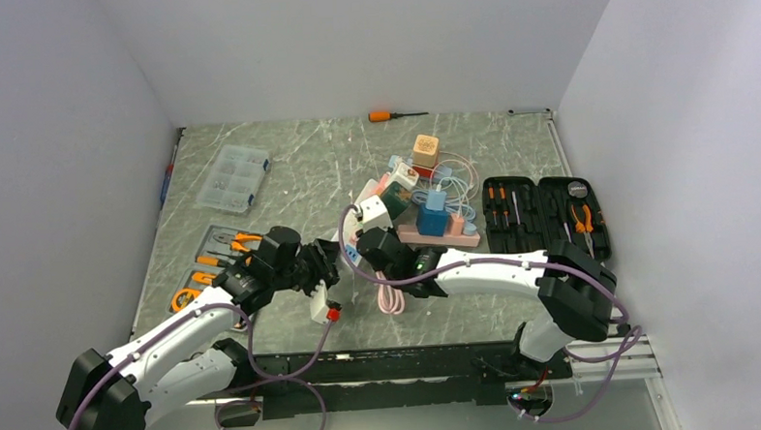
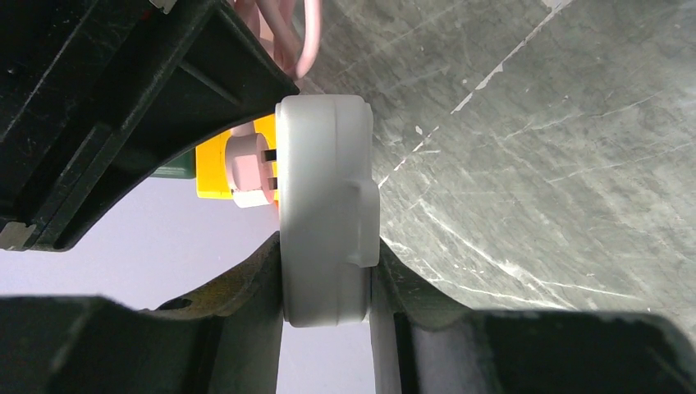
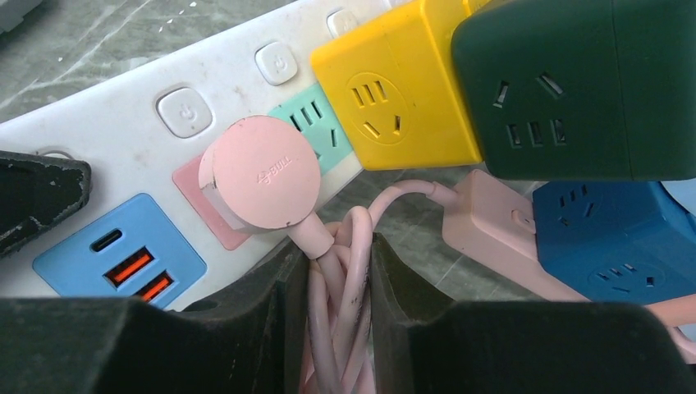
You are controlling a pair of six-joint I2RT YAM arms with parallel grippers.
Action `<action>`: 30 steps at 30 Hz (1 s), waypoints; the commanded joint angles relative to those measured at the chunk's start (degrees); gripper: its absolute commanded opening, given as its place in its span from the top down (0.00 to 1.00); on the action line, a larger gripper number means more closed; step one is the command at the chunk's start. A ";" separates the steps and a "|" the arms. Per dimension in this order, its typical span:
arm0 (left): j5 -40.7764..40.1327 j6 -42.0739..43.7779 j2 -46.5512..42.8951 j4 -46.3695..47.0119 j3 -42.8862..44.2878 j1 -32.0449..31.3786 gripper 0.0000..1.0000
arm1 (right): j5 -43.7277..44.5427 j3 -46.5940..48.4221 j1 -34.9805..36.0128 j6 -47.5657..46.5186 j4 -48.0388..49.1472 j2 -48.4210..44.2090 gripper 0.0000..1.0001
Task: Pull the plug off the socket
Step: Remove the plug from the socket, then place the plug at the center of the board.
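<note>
A white power strip [image 3: 123,98] carries a round pink plug [image 3: 258,185] in its pink socket. My right gripper [image 3: 341,271] is shut on the plug's bunched pink cable [image 3: 353,287], just below the plug. My left gripper [image 2: 326,271] is shut on the strip's narrow edge [image 2: 324,205] and holds it off the table. In the left wrist view the plug [image 2: 246,172] stands a little off the strip's face, with its two pins showing. In the top view both grippers, left [image 1: 313,266] and right [image 1: 366,243], meet at the strip [image 1: 320,303].
A yellow cube adapter [image 3: 394,90] and a dark green one [image 3: 574,82] sit on the strip beside the plug. A blue cube [image 3: 607,238] on a pink strip [image 3: 492,238] lies to the right. A tool case [image 1: 541,213], a parts box [image 1: 232,178], pliers [image 1: 214,261] and a screwdriver [image 1: 392,115] lie around.
</note>
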 commanded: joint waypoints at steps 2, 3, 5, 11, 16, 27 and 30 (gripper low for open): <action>-1.55 -3.23 1.53 -14.88 -0.89 -0.18 1.00 | 14.75 0.40 -3.42 0.86 5.72 -4.05 0.95; -2.20 -3.24 1.67 -14.65 -0.96 -0.21 1.00 | 15.01 0.11 -3.32 1.49 5.11 -4.13 0.95; -3.82 -3.70 2.09 -13.67 -1.67 -0.11 1.00 | 15.26 -1.10 -3.30 2.90 4.57 -5.06 0.95; -6.33 -6.32 3.65 -12.21 -3.14 1.70 1.00 | 8.24 -4.38 -2.81 6.22 2.96 -8.18 0.93; -9.60 -7.61 5.59 -8.22 -5.15 5.49 1.00 | 6.21 -7.28 0.38 10.00 0.16 -8.22 0.94; -14.67 -9.18 12.65 4.77 -7.76 15.12 1.00 | 1.94 -5.16 10.57 13.73 -1.08 3.51 0.76; -15.50 -8.76 15.18 5.68 -7.77 17.32 1.00 | -0.28 -4.25 10.94 14.28 -0.72 4.72 0.50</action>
